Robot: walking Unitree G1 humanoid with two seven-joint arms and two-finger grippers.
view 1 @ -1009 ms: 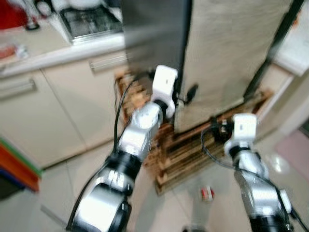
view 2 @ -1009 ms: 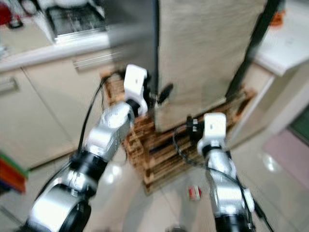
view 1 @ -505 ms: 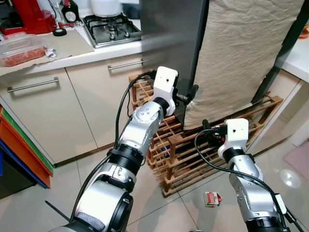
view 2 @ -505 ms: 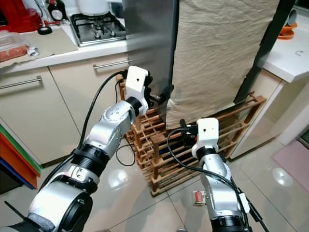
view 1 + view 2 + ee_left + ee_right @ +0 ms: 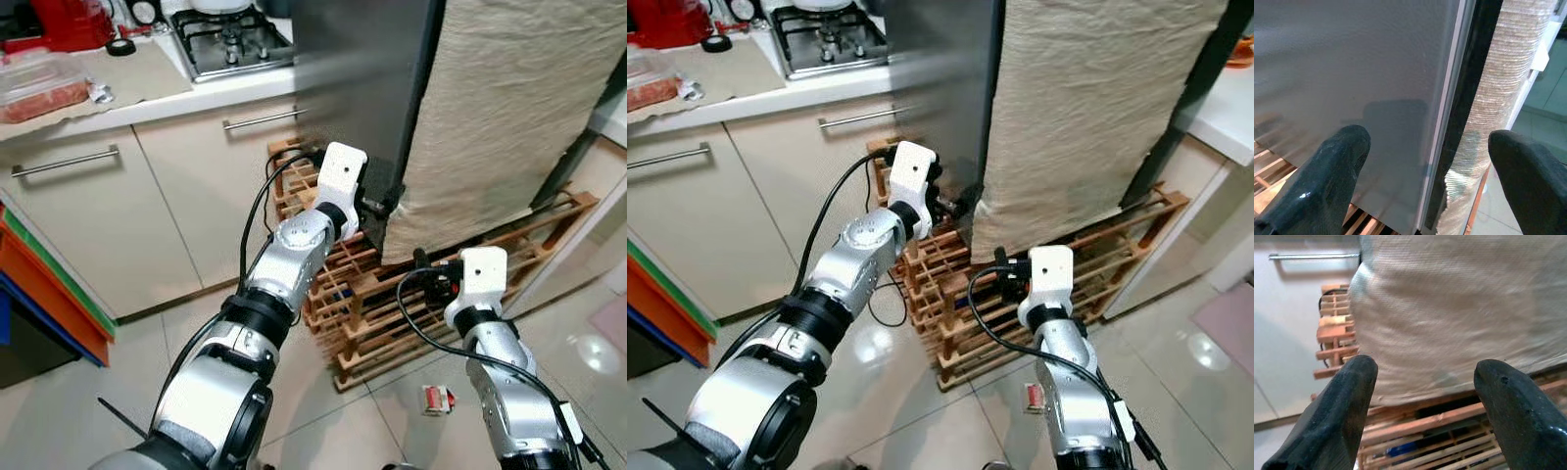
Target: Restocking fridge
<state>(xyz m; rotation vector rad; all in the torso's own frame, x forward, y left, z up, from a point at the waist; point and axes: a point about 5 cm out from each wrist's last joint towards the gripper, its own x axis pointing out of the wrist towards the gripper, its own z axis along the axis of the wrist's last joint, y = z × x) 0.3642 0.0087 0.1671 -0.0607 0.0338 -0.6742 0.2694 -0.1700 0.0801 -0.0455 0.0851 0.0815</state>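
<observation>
Grey steel fridge [image 5: 362, 88] stands against the kitchen cabinets, its door shut, with a beige woven cloth [image 5: 509, 108] draped down the side next to it. Beneath both sits a wooden rack [image 5: 382, 313] of slats on the pale tiled floor [image 5: 88, 411]. The left gripper [image 5: 384, 201] is raised to the lower corner of the fridge, right at the dark seam between the steel panel and the cloth; in the left wrist view its two black fingers [image 5: 1337, 171] are spread wide apart with nothing between them, the fridge edge lying in the gap. The right gripper [image 5: 428, 284] sits lower, just in front of the wooden rack under the hem of the cloth, and the right wrist view shows its fingers [image 5: 1337, 416] also wide apart and empty, facing the cloth and the slats. A small red-and-white carton [image 5: 436, 399] lies on the tiles beside the right arm. On the counter to the left are a gas hob [image 5: 230, 39] and a clear plastic food box [image 5: 44, 88].
</observation>
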